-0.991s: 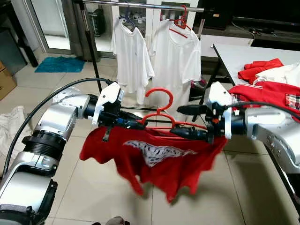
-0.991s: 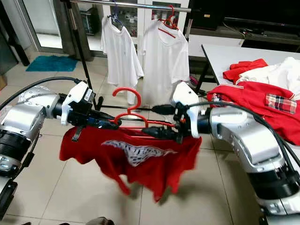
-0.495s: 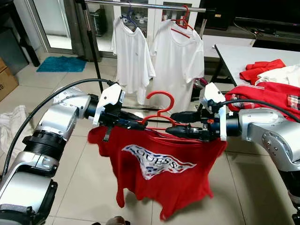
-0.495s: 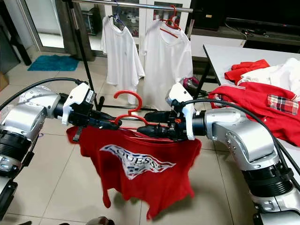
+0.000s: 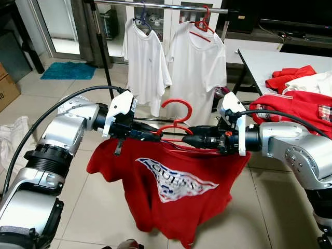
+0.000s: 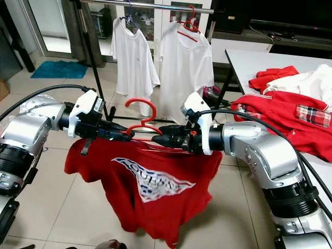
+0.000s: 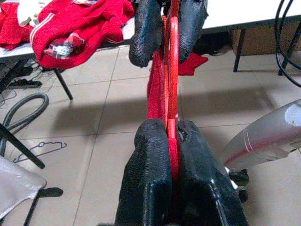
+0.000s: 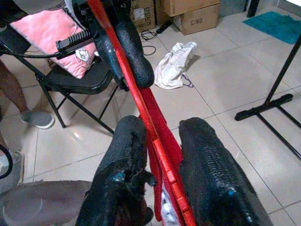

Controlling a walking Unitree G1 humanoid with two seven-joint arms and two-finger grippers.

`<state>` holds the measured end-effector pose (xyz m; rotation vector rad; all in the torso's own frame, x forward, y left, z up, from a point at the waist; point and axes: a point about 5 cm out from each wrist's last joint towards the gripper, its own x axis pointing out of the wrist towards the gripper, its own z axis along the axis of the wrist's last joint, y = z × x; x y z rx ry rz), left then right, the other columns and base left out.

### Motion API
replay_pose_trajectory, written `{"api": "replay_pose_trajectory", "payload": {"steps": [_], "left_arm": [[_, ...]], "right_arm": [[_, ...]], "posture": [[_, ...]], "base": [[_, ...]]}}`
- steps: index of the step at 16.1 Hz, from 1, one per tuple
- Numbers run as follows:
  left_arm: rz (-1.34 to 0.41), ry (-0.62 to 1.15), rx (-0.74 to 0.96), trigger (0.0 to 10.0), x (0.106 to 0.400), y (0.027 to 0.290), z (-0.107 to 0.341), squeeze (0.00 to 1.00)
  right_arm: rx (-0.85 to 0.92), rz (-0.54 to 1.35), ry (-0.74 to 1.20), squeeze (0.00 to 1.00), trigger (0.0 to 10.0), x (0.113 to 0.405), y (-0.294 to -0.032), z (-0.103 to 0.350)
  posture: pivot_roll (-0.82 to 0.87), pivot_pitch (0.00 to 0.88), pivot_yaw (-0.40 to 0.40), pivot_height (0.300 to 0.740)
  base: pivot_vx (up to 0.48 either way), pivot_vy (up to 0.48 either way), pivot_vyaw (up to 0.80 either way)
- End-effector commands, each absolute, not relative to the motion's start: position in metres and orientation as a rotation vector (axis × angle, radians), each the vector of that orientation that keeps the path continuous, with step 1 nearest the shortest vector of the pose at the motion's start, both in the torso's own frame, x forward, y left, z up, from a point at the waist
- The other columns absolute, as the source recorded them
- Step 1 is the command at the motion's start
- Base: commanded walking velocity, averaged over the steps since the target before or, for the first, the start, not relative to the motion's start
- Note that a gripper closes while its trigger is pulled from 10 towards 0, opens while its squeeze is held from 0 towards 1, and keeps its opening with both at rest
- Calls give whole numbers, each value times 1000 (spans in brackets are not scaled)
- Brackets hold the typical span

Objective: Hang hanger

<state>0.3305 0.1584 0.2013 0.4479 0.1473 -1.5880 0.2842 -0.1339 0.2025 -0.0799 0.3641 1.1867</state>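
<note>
A red hanger (image 5: 176, 113) carrying a red printed T-shirt (image 5: 174, 184) is held level in front of me, its hook pointing up. My left gripper (image 5: 155, 138) is shut on the hanger's left part, and in the left wrist view its fingers (image 7: 150, 155) pinch the red bar. My right gripper (image 5: 185, 141) comes in from the right, open around the bar just beside the hook. The right wrist view has the bar (image 8: 157, 141) between its fingers with room to spare. The clothes rail (image 5: 155, 5) runs across the top, well beyond the hanger.
Two white T-shirts (image 5: 145, 62) (image 5: 194, 67) hang on the rail, one on a red hanger. A white table (image 5: 259, 57) at the right holds red and white clothes (image 5: 290, 78). The rack's black pole (image 5: 101, 52) stands at the left. A white cloth (image 5: 10, 137) lies on the tiles.
My right gripper slid left along the hanger toward the hook, and its fingers are still open around the bar. The red T-shirt swung and unfurled below. My left gripper kept its hold.
</note>
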Motion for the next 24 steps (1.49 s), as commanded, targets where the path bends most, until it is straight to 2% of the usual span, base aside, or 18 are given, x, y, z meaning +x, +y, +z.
{"api": "replay_pose_trajectory", "payload": {"steps": [1, 6, 7, 8, 9, 11, 12, 13, 18, 19, 20, 21, 24], "left_arm": [[-1576, 74, 462, 0, 332, 156, 214, 0], [-1548, 59, 444, 0, 334, 158, 216, 0], [-1521, 55, 428, 3725, 337, 157, 218, 0], [-1525, 67, 387, 10000, 338, 155, 220, 67], [-1533, 69, 382, 10000, 338, 154, 220, 1000], [-1500, 66, 426, 10000, 341, 152, 218, 1000], [-1480, 68, 446, 10000, 343, 151, 217, 212], [-1477, 66, 443, 10000, 343, 151, 217, 0], [-1548, 119, 399, 10000, 342, 148, 214, 0], [-1561, 131, 399, 8902, 341, 148, 213, 0], [-1570, 139, 397, 3294, 341, 147, 211, 0], [-1582, 150, 397, 0, 340, 146, 210, 0], [-1598, 171, 396, 0, 339, 146, 208, 0]], "right_arm": [[-68, 1176, 348, 0, 0, 285, -135, 207], [-45, 1166, 331, 0, 0, 285, -135, 209], [-43, 1162, 325, 0, 0, 286, -135, 210], [-43, 1159, 319, 0, 0, 286, -135, 211], [-43, 1158, 315, 0, 0, 287, -134, 212], [-48, 1161, 311, 0, 0, 286, -133, 213], [-51, 1163, 309, 0, 0, 285, -133, 214], [-52, 1164, 308, 0, 0, 285, -133, 214], [-55, 1169, 302, 0, 0, 284, -132, 216], [-54, 1170, 300, 0, 0, 284, -132, 217], [-53, 1170, 299, 0, 0, 284, -132, 217], [-52, 1173, 297, 0, 0, 284, -131, 217], [-48, 1176, 291, 0, 0, 283, -130, 218]], "posture": [[-6, 0, -23, 740], [-5, 0, -23, 740], [-4, 0, -22, 740], [-4, 0, -19, 740], [-4, 0, -19, 740], [-4, 0, -15, 740], [-5, 0, -14, 740], [-5, 0, -14, 740], [-6, 0, -9, 740], [-6, 0, -9, 740], [-6, 0, -9, 740], [-6, 0, -9, 740], [-8, 0, -4, 740]], "base": [[0, 0, 0], [0, 0, 0], [0, 0, 0], [0, 0, 0], [0, 0, 0], [0, 0, 0], [0, 0, 0], [0, 0, 0], [0, 0, 0], [0, 0, 0], [0, 0, 0], [0, 0, 0], [0, 0, 0]]}}
